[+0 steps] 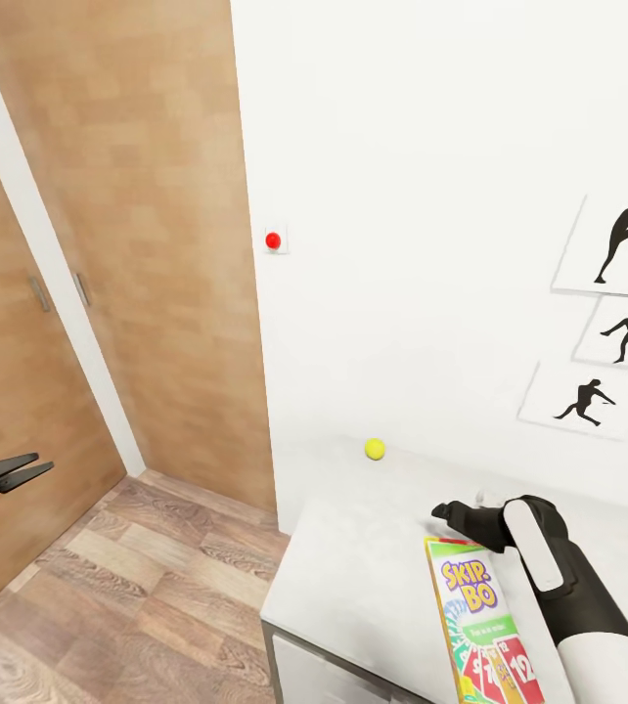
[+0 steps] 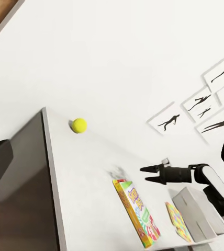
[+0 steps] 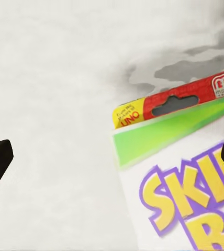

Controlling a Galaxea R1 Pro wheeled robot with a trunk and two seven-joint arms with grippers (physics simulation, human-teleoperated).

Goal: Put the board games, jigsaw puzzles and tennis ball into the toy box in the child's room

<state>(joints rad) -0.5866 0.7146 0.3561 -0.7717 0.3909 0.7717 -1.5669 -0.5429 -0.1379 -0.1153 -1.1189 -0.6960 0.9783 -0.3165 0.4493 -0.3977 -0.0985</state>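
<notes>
"SKIP-BO" game box, "UNO" tab

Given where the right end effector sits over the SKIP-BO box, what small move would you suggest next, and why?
Probably lower the right end effector onto the top end of the SKIP-BO box and close. It is open above that end, and the box lies flat on the table, not yet held.
</notes>
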